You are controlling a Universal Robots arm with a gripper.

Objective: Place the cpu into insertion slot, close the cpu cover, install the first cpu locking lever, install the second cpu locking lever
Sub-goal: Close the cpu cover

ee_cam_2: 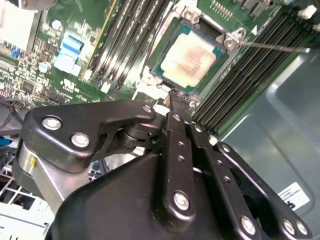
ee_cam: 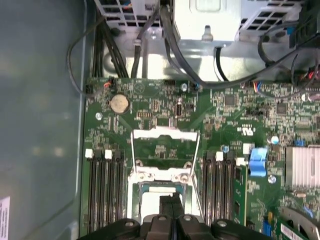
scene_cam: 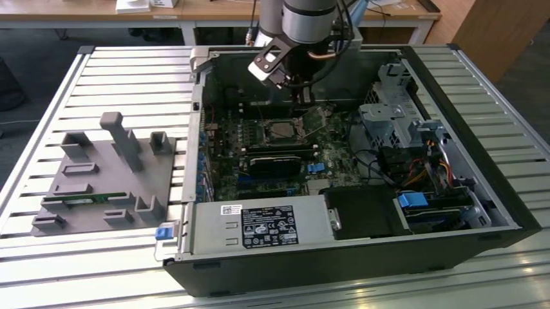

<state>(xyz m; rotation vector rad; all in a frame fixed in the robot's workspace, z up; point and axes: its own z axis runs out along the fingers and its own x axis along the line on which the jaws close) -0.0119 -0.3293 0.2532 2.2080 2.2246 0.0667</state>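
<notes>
The cpu [ee_cam_2: 190, 60], pale and silvery, lies flat in the insertion slot [ee_cam_2: 159, 64] on the green board. In the first wrist view the cpu cover [ee_cam: 162, 134] is swung open, away from the slot [ee_cam: 136, 187], and the board shows through its window. A thin wire lever [ee_cam: 131, 162] runs along each side of the cover; another lever [ee_cam_2: 275, 47] sticks out past the socket. My gripper [ee_cam_2: 172, 97] is shut with nothing between its black fingers, its tip just beside the slot's edge. In the exterior view the gripper [scene_cam: 303, 98] hangs over the far side of the slot [scene_cam: 279, 132].
Black memory slots [ee_cam: 105, 185] flank the socket on both sides. A black card [scene_cam: 275, 164] lies nearer the front. Cables and a metal drive cage [scene_cam: 391, 116] fill the exterior view's right. A grey fixture [scene_cam: 107, 174] stands on the slatted table outside the case.
</notes>
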